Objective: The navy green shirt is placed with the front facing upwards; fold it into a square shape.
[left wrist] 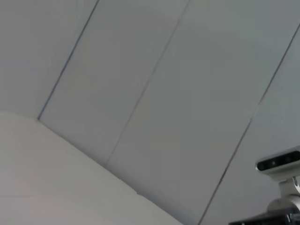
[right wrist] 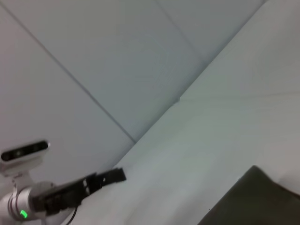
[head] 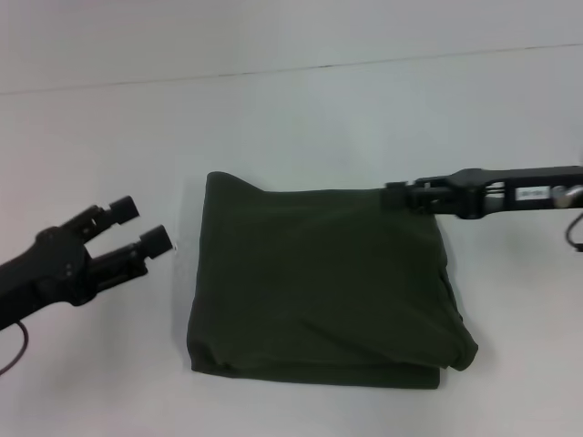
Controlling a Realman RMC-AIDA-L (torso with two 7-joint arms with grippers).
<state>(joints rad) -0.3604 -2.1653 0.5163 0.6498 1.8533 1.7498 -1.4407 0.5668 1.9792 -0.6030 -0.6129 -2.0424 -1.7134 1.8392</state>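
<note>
Right gripper (head: 393, 198) sits at the far right corner of the navy green shirt (head: 319, 282), whether pinching it or not I cannot tell; left gripper (head: 144, 227) hovers spread apart beside it. Folded roughly square on the table (head: 273, 118), it seems nearly finished

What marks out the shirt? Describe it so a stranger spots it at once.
On the white table, look at the middle, between the open left gripper and the right gripper at its far right corner. The shirt is a dark olive cloth folded into a rough square, the only dark mass lying there.
</note>
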